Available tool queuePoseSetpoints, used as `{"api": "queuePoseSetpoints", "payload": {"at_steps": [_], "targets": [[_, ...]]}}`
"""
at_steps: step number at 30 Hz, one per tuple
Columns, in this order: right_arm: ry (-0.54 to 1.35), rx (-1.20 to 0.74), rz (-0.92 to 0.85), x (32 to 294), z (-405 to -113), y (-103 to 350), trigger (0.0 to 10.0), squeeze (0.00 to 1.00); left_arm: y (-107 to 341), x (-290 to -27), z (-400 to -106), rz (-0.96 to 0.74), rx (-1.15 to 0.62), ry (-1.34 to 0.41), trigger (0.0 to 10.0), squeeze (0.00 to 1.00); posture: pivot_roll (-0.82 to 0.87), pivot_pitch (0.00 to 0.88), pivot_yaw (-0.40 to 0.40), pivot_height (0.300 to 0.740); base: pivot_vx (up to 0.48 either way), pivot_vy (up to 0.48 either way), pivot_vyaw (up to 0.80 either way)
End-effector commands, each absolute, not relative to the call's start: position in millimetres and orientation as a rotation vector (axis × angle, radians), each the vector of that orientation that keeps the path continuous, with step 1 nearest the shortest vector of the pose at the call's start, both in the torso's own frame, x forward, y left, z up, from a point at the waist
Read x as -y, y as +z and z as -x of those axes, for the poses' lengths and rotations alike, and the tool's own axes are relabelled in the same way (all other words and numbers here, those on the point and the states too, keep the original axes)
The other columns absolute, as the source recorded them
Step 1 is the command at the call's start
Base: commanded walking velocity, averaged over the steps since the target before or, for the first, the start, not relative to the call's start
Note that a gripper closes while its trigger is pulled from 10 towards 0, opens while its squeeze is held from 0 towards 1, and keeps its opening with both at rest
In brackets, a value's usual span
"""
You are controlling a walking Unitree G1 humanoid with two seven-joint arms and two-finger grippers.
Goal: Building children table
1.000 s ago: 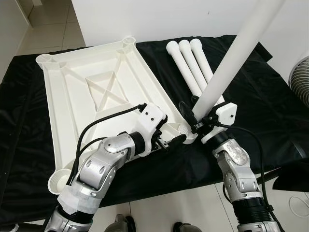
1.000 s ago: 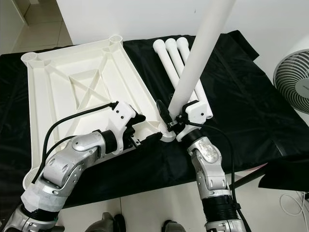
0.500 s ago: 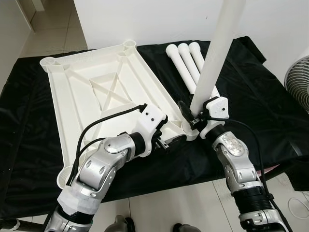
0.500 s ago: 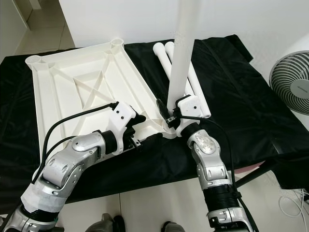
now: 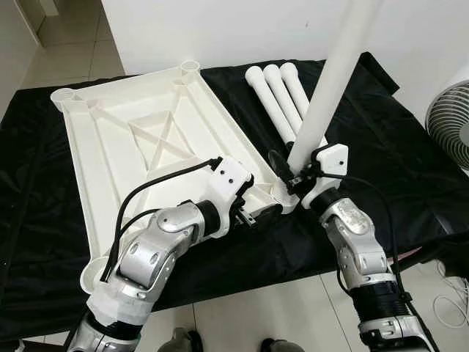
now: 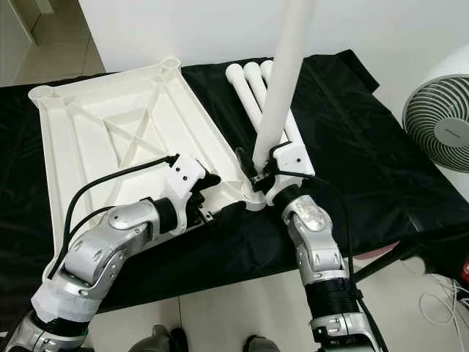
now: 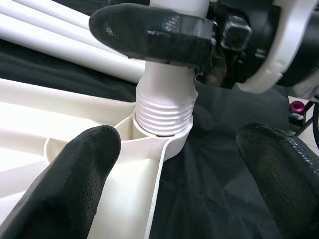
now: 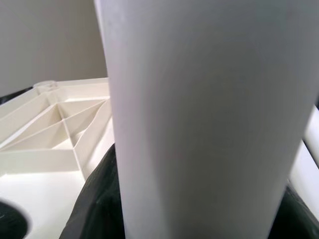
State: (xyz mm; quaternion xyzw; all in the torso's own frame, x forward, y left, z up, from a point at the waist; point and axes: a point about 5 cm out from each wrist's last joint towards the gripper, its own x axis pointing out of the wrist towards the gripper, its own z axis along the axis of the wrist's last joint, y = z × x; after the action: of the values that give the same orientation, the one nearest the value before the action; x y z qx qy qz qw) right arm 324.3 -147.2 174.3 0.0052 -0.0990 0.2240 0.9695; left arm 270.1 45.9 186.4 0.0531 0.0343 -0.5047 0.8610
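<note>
Upturned white tabletop [image 5: 139, 147] lying ribbed side up on a black cloth [image 5: 410, 161], long axis running from 11 o'clock down to 5 o'clock in the head views. Round leg sockets at its corners; far ones at 11 and 12 o'clock, a near one at 7 o'clock.

Right gripper [image 5: 293, 176] clamped around the lower end of a white table leg [image 5: 330, 81], at about 4 o'clock from the tabletop's centre. Leg standing nearly upright, leaning slightly toward 1 o'clock, top running out of frame. Threaded end [image 7: 163, 112] of the leg seated in the corner socket [image 7: 149, 137], several thread ridges showing above the socket rim. One black finger [image 7: 149, 32] of the right gripper crossing the leg just above the threads in the left wrist view.

Left gripper [image 5: 265, 213] at the same near-right corner, just beside the socket at its 8 o'clock side. Fingers [image 7: 75, 184] spread apart either side of the socket, holding nothing; one over the tabletop's rim, the other over the cloth. Contact with the tabletop not clear.

Three more white legs [image 5: 282, 99] lying side by side on the cloth at 1 o'clock, touching one another, just beside the tabletop's long edge.

White fan [image 6: 440, 117] at 3 o'clock, beyond the cloth. Pale tiled floor [image 5: 293, 323] at 6 o'clock.
</note>
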Motion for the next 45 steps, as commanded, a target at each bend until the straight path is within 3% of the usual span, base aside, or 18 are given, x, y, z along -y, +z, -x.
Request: {"api": "queuePoseSetpoints", "payload": {"at_steps": [1,10,21,22,31,32,36,40,44,45], "targets": [[0.353,-0.038,-0.053,164,-321,126,10.0,0.0,186,-47,-270,-0.115,-0.074,-1.04,10.0,0.0,-0.08,0.146,0.062,0.74,0.0,0.0,0.0],[0.384,-0.004,-0.011,158,-321,132,10.0,0.0,187,-48,-271,-0.114,-0.07,-1.035,10.0,0.0,-0.08,0.146,0.061,0.74,0.0,0.0,0.0],[0.457,0.134,-0.036,156,-329,188,10.0,0.0,203,-65,-290,-0.088,-0.032,-0.942,10.0,0.0,-0.08,0.13,0.05,0.74,0.0,0.0,0.0],[0.472,0.159,-0.066,156,-330,198,10.0,0.0,208,-67,-294,-0.063,-0.017,-0.927,10.0,1.0,-0.08,0.13,0.05,0.74,0.0,0.0,0.0],[0.547,0.245,-0.176,152,-332,235,10.0,0.0,245,-70,-310,0.059,0.081,-0.889,10.0,1.0,-0.08,0.103,0.036,0.74,0.0,0.0,0.0],[0.553,0.262,-0.19,151,-333,241,10.0,0.0,251,-70,-312,0.076,0.08,-0.888,10.0,0.0,-0.09,0.099,0.037,0.74,0.0,0.0,0.0],[0.561,0.28,-0.206,150,-334,247,10.0,0.0,257,-69,-313,0.096,0.079,-0.888,10.0,0.0,-0.09,0.099,0.037,0.74,0.0,0.0,0.0],[0.581,0.304,-0.189,148,-335,257,10.0,0.0,261,-72,-327,0.123,0.031,-0.769,10.0,0.0,-0.09,0.089,0.036,0.74,0.0,0.0,0.0],[0.609,0.283,-0.041,150,-337,258,10.0,0.0,279,-70,-326,0.188,0.111,-0.82,10.0,0.0,-0.09,0.083,0.031,0.74,0.0,0.0,0.0],[0.642,0.266,0.032,148,-338,256,10.0,0.0,286,-69,-324,0.106,0.173,-0.833,10.0,0.0,-0.08,0.086,0.028,0.74,0.0,0.0,0.0]]}}
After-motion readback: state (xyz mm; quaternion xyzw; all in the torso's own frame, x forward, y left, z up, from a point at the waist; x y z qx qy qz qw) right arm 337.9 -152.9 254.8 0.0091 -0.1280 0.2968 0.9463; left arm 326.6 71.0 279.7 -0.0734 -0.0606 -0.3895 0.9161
